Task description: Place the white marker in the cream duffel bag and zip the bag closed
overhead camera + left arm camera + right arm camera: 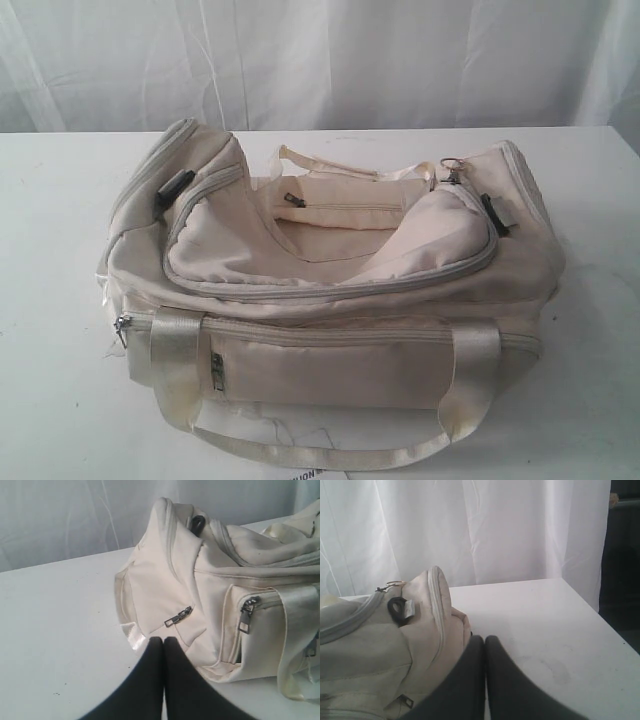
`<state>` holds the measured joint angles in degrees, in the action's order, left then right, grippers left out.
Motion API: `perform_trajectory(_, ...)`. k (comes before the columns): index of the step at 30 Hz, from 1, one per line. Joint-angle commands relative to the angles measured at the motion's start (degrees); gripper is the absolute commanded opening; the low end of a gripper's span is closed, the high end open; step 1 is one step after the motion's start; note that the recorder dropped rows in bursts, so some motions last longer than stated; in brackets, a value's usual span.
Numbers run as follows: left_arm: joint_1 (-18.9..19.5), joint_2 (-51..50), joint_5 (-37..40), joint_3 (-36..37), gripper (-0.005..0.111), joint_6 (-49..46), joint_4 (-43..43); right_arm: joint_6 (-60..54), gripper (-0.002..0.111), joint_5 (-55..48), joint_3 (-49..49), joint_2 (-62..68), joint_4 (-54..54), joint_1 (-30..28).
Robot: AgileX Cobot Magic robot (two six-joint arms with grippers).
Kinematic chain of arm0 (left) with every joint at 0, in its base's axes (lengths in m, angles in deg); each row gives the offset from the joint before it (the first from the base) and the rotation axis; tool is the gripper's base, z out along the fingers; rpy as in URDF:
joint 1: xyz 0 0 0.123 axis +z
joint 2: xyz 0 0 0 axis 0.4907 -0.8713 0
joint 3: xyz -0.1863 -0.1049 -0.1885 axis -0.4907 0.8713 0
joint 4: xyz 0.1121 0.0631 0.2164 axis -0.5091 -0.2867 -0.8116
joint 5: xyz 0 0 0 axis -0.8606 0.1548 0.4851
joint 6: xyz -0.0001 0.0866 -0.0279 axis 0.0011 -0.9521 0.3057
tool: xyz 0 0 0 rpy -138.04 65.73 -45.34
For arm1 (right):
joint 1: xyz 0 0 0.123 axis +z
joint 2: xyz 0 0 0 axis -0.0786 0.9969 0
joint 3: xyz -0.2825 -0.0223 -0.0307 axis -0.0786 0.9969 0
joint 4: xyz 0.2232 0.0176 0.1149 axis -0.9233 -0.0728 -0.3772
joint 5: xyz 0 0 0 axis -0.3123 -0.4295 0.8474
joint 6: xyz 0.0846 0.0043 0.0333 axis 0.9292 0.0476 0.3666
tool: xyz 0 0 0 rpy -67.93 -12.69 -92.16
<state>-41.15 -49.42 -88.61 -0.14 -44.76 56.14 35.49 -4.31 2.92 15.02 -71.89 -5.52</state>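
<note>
A: Where did the marker lie?
B: Not found in any view. A white printed scrap (308, 474) sat at the near edge of the exterior view, in front of the bag (330, 345), cut off by the frame. It could have been the barrel, but I could not tell. So no long axis to note, and no call on which arm was nearer.
A: And the bag?
B: On the table (60, 400), long axis across the exterior view. The top flap (300, 255) sagged inward, with an inner pocket (340, 208) showing behind it. Judged the main zip undone, mouth facing up.
A: State of the left gripper?
B: The left gripper (163, 641) was clenched, fingers pressed flat together, nothing between them. Tips pointed at the end pocket (165, 595), but well clear of it.
A: The other one?
B: The right gripper (485, 639) was the same: pinched tight, empty. Tips well clear of the opposite end of the bag, out of the exterior view.
A: What did the next move turn on?
B: My reading: finding the marker first. Both jaws would need to part before any pick. If the scrap was it, it lay on the bag's near side, between the arms, favouring neither.
</note>
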Motion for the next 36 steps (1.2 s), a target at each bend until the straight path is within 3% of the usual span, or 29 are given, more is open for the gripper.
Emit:
perform_trajectory(1, 2.4, 0.2, -0.3, 0.2, 0.0, 0.3, 0.4, -0.2, 0.0, -0.3, 0.3, -0.3, 0.0, -0.1)
perform_trajectory(36, 3.0, 0.2, -0.3, 0.2, 0.0, 0.2, 0.4, 1.1, 0.0, -0.3, 0.3, -0.3, 0.0, -0.1)
